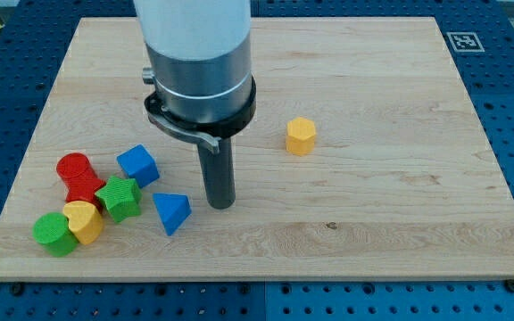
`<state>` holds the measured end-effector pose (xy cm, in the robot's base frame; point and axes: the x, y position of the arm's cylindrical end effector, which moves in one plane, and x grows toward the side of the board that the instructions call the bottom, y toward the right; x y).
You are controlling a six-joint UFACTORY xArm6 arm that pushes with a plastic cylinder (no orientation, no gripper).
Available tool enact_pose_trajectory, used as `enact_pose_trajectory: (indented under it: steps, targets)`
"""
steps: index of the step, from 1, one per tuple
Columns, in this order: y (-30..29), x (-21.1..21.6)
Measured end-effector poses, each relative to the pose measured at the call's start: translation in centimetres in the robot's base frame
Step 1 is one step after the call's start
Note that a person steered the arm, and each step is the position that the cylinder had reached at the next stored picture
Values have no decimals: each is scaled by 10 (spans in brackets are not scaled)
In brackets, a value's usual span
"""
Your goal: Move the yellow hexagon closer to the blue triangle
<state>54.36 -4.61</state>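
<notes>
Yellow hexagon (301,135) sits alone on the wooden counter (400,205), right of centre in the view, well apart from the blue triangle (172,212) toward the view's lower left. Between them stands the arm's end effector, a plain dark rod with no jaws to open or close and nothing held; its tip (220,205) rests just right of the triangle and touches neither block. Judging by this, the push has not yet begun: the tip would need to circle to the hexagon's far right side, then drive it leftward and down. Beyond the triangle cluster a blue cube (137,165), green star (119,198), red block (79,175), yellow block (84,220) and green block (53,234).
</notes>
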Motion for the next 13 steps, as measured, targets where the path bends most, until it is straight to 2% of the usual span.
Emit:
enact_pose_trajectory:
  steps: [4,5,7,8,9,11,13]
  targets:
    - [-45,5]
    - [-37,-37]
    - [-16,-163]
    - [61,-158]
    - [151,-117]
    - [155,-118]
    - [116,-118]
